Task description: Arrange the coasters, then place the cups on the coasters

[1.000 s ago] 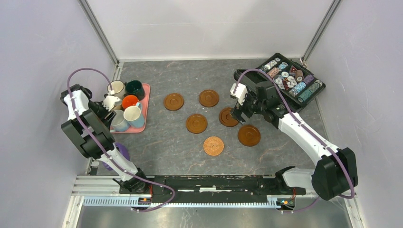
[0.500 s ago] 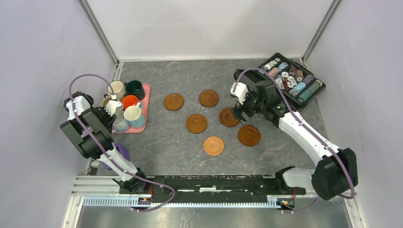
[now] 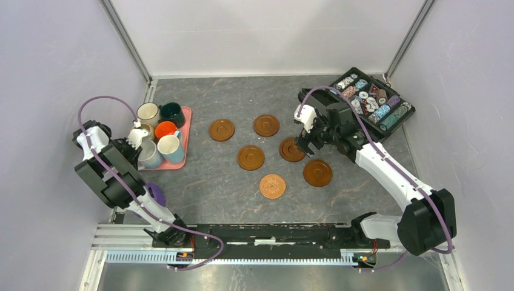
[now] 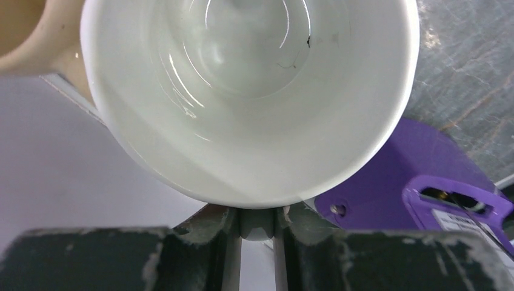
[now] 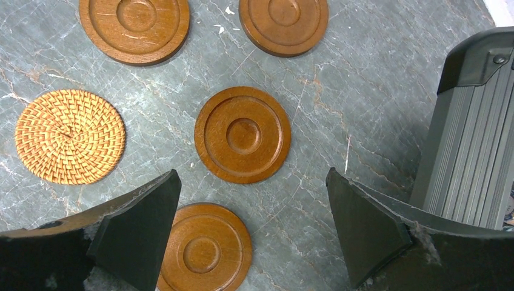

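My left gripper (image 3: 134, 136) (image 4: 257, 223) is shut on the rim of the white cup (image 3: 138, 131) (image 4: 242, 91) at the left edge of the pink tray (image 3: 187, 121). That cup's mouth fills the left wrist view. On the tray stand the cream cup (image 3: 148, 112), dark green cup (image 3: 173, 113), orange cup (image 3: 165, 129), light blue cup (image 3: 171, 147) and a greyish cup (image 3: 150, 156). Several brown coasters (image 3: 222, 130) (image 5: 242, 134) and a woven coaster (image 3: 273, 186) (image 5: 70, 136) lie spread mid-table. My right gripper (image 3: 301, 145) (image 5: 251, 200) hangs open above one coaster (image 3: 291, 149), holding nothing.
A black tray of poker chips (image 3: 370, 103) sits at the back right, behind the right arm. A purple object (image 3: 155, 194) (image 4: 412, 176) lies by the left arm's base. Pale lavender walls close in on both sides.
The left gripper has closed on the white cup's rim and drawn slightly left with it. The right arm has stayed in place, still open.
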Tool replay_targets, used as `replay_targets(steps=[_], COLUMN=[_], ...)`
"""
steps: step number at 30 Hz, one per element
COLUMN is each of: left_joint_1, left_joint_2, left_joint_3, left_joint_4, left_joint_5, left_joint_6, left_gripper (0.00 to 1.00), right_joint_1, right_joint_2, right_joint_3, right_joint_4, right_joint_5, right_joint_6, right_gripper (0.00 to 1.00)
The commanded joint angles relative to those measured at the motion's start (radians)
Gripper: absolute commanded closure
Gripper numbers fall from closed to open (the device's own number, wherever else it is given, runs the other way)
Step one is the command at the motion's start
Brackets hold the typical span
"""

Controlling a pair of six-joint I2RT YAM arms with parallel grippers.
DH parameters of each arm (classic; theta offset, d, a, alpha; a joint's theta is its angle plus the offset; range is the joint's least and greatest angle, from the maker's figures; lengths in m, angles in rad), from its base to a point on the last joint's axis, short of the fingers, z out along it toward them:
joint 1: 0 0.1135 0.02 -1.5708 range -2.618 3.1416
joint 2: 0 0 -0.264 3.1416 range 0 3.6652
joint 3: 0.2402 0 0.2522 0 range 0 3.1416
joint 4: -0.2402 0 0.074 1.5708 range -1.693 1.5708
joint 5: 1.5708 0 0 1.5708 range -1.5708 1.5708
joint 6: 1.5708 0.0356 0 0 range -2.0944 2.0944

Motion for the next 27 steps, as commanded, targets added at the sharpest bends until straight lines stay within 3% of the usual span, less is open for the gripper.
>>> replay_targets(steps=[1,11,15,20,27], left_joint_1=[0.017,0.012,-0.052,-0.203,-0.594], left_joint_2=[-0.113,-0.143,-0.133,-0.103,-0.141], left_joint_3=[0.058,0.309,0.432,0.594,0.665], left_joint_4=[-0.094,-0.288,-0.302,-0.350,-0.302], left_joint_5=[0.088,0.206,0.163,0.095,-0.053], left_joint_6=[-0.048,-0.204,-0.372,-0.562,-0.793], left_gripper=[0.98,0.98,0.98,0.98,0.98], right_joint_1=[-0.001,-0.001,-0.001,-0.001,-0.003], right_joint_2=[-0.008,0.001,0.017,0.029,0.049], right_joint_3=[0.012,0.030,0.066,0.117,0.285], right_joint_4=[0.047,0.061,0.062,0.092,0.075], right_joint_5=[-0.004,-0.024,-0.034,-0.025,0.111], right_joint_6=[0.019,0.027,0.059,0.121,0.311], right_gripper=[0.02,0.02,0.02,0.02,0.02])
